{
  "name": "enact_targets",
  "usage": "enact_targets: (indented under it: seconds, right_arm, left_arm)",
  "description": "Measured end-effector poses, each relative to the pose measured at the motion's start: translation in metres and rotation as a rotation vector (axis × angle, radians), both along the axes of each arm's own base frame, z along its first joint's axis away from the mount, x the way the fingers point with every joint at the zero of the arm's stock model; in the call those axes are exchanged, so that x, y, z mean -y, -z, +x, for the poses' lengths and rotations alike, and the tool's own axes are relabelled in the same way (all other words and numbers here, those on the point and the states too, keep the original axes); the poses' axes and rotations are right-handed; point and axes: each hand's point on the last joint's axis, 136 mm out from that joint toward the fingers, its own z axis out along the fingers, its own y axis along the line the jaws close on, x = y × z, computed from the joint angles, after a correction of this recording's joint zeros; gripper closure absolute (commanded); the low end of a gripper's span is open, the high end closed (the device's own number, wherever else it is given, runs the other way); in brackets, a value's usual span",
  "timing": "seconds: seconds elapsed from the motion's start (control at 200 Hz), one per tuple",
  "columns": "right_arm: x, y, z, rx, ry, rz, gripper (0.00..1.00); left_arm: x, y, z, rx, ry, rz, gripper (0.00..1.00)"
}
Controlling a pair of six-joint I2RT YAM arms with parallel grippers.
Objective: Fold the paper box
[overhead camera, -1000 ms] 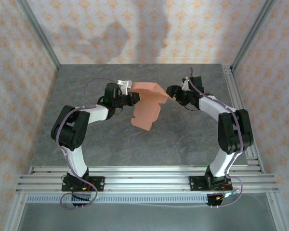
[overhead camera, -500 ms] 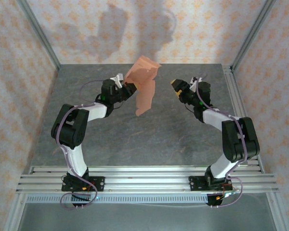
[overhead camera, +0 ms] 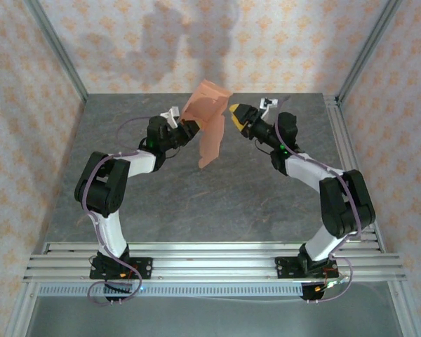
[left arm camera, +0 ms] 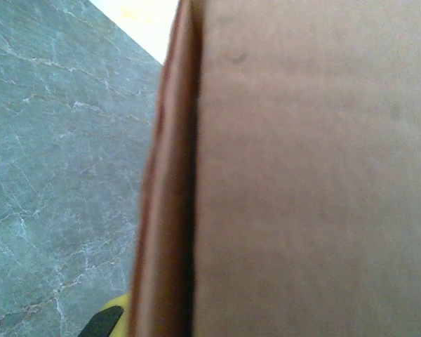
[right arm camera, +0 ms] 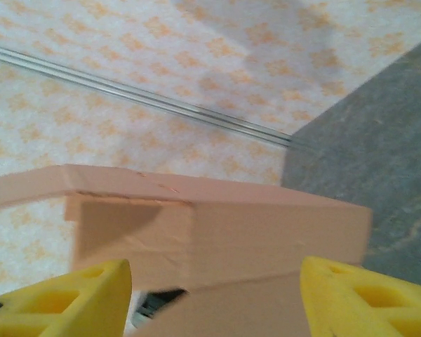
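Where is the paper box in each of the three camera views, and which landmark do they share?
Top external: paper box upper centre, raised above the grey table.
Left wrist: paper box across the right part, very close.
Right wrist: paper box low centre, between the yellow fingertips.
Shared landmark: the grey table.

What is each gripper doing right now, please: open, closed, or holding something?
Left gripper: closed, holding the paper box.
Right gripper: open, jaws apart right beside the box, holding nothing.
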Motion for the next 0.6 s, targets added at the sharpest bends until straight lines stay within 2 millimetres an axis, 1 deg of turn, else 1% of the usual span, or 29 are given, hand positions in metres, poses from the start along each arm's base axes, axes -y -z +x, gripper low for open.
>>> enact_targets:
  seconds: [0.05,0.115,0.175,0.285,0.405,0.601]
  right_arm:
    - [-0.005,-0.004,0.002,0.006,-0.012,-0.002,0.41]
    - [-0.012,-0.005,0.003,0.005,-0.026,-0.011,0.45]
    - [-0.018,-0.003,0.004,-0.004,-0.038,-0.022,0.5]
    - [-0.026,0.008,0.004,-0.035,-0.055,-0.047,0.6]
    - [-0.027,0.019,0.005,-0.069,-0.057,-0.075,0.67]
    - [-0.027,0.022,0.008,-0.083,-0.047,-0.115,0.89]
  left_arm:
    - [0.0,0.003,-0.002,-0.004,0.0,0.001,1.0]
    - [-0.001,0.004,-0.002,-0.004,0.0,0.0,1.0]
    - [0.0,0.003,-0.002,0.004,0.001,-0.005,1.0]
    - [0.0,0.001,-0.002,0.012,0.003,-0.006,1.0]
    - [0.001,0.0,0.0,0.023,0.009,0.003,1.0]
    - [-0.001,0.002,0.004,0.035,0.007,0.04,1.0]
